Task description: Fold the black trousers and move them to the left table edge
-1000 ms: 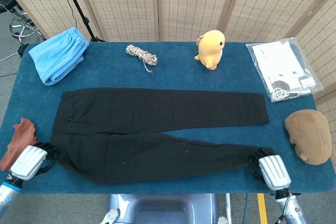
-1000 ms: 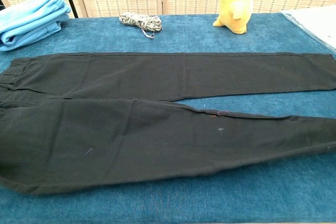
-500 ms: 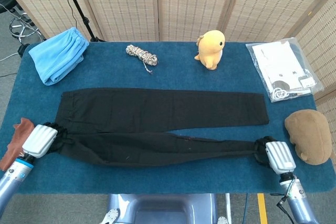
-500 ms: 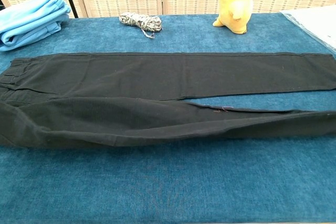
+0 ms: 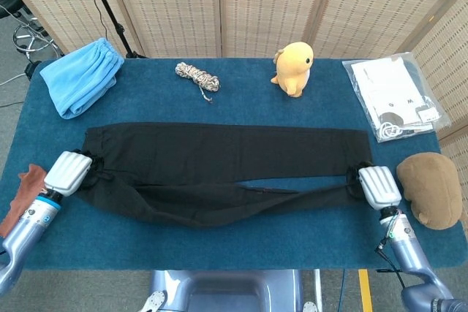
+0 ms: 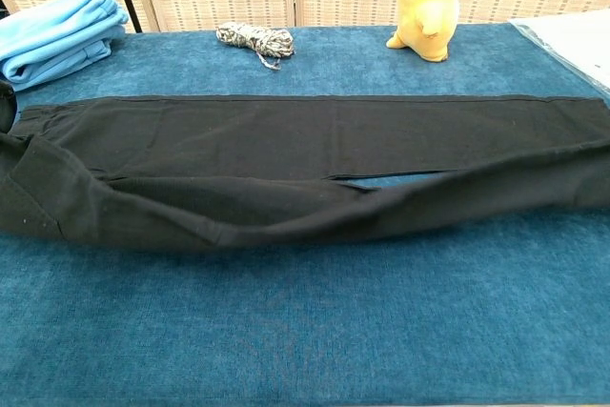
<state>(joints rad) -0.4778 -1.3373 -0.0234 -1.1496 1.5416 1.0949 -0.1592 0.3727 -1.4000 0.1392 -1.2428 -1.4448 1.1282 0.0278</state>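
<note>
The black trousers [image 5: 219, 155] [image 6: 315, 140] lie lengthwise across the blue table, waist at the left, leg ends at the right. The near leg is lifted off the cloth and sags in the middle in front of the far leg. My left hand [image 5: 69, 173] grips the near waist corner. My right hand [image 5: 376, 186] grips the near leg's hem at the right end. Only the white backs of both hands show; the fingers are buried in black cloth. Neither hand shows plainly in the chest view.
A folded light-blue garment [image 5: 80, 76] lies at the back left, a coiled rope [image 5: 197, 77] and a yellow plush [image 5: 294, 68] at the back. A plastic bag [image 5: 395, 96] and a brown plush [image 5: 431, 189] sit at the right. A rust cloth [image 5: 22, 193] hangs at the left edge.
Both hands have carried the near leg away from the front edge toward the far leg, lifting it; it now hangs in front of the far leg.
</note>
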